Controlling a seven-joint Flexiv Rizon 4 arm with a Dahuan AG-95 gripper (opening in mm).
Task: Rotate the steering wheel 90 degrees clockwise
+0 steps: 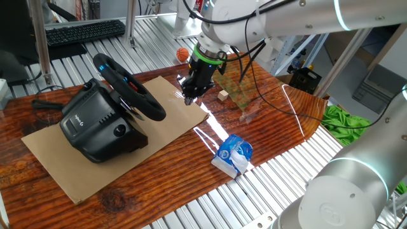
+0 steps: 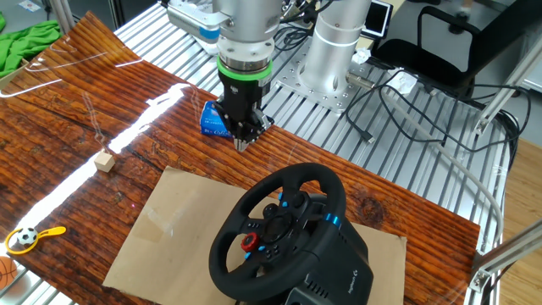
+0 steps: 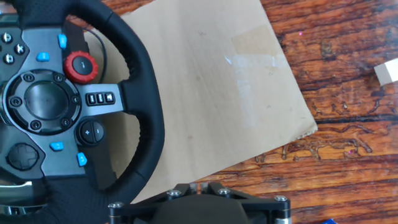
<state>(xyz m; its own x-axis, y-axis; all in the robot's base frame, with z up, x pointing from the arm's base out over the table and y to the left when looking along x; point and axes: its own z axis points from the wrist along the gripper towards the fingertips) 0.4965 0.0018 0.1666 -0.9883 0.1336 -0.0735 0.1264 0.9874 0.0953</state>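
Note:
The steering wheel (image 1: 130, 86) is a black thick-rimmed wheel with a red knob and blue hub buttons. It is mounted on a bulky black base (image 1: 95, 124) that sits on a cardboard sheet (image 1: 172, 108). It also shows in the other fixed view (image 2: 292, 172) and the hand view (image 3: 143, 81). My gripper (image 1: 189, 100) hangs over the near edge of the cardboard, by its right corner, to the right of the rim and clear of it, with its fingers together and nothing between them. It also shows in the other fixed view (image 2: 242, 144). In the hand view the finger tips (image 3: 199, 185) and the gripper's black body show at the bottom edge.
A small wooden block (image 1: 222, 95) and a clear plastic stand (image 1: 238, 89) are to the right of the gripper. A blue-white pack (image 1: 234, 154) lies at the table's near edge. A black keyboard (image 1: 86, 30), an orange ball (image 1: 183, 55) and a green cloth (image 1: 346, 121) lie around.

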